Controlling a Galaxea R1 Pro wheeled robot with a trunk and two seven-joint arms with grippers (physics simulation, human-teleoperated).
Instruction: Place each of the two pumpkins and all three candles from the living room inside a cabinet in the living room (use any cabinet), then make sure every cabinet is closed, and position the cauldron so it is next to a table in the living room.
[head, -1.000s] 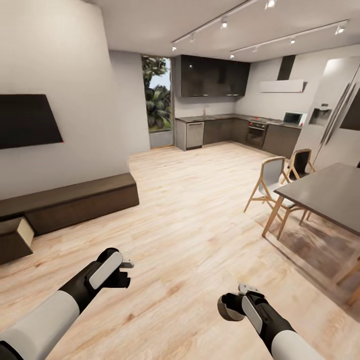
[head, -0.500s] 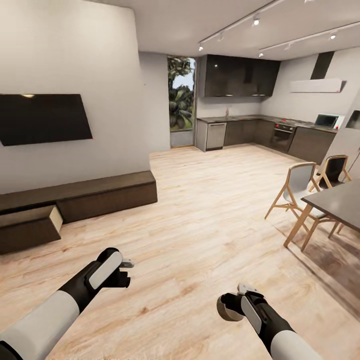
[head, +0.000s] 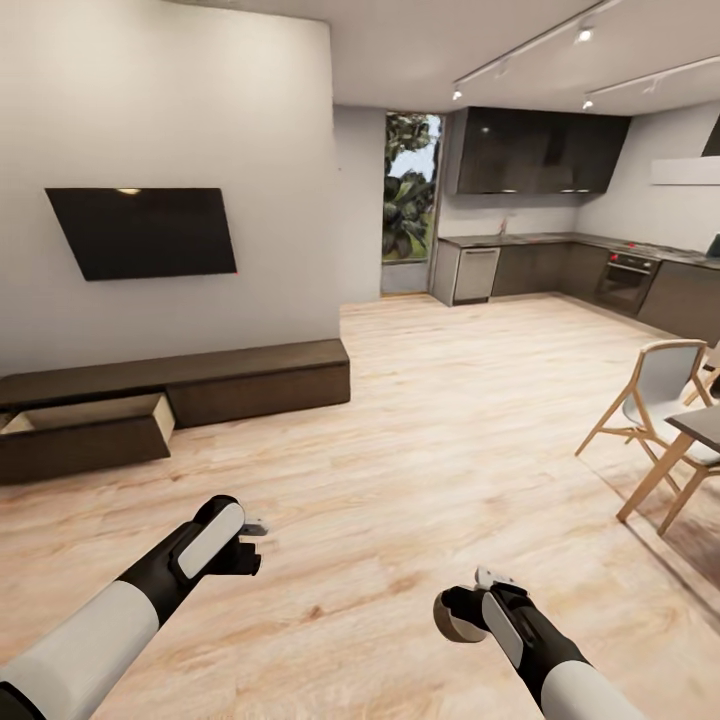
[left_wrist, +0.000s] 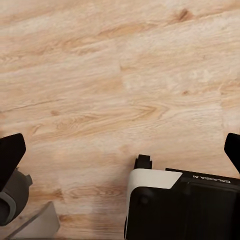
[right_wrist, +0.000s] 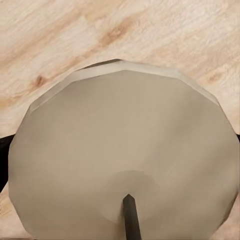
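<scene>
My right gripper (head: 468, 605) is shut on a stubby beige-grey candle (head: 455, 617), held low over the plank floor. In the right wrist view the candle (right_wrist: 122, 160) is very close, with its dark wick pointing at the camera. My left gripper (head: 252, 538) hangs open and holds nothing; in the left wrist view its black fingertips (left_wrist: 11, 152) stand far apart above bare floor. The long low dark brown cabinet (head: 250, 375) runs along the white wall ahead on the left. Its left drawer (head: 90, 425) is pulled out, and pale wood shows inside.
A black TV (head: 145, 232) hangs above the cabinet. A wooden chair (head: 655, 410) and the corner of a dark dining top (head: 703, 425) stand at the right. The kitchen units (head: 560, 270) and a tall window (head: 408, 200) are far back. Open wood floor (head: 450, 420) lies between.
The camera has turned left, so the whole picture has shifted right: the cabinet and its open drawer now show more fully and the dining furniture has slid off right. Both arms hold their pose.
</scene>
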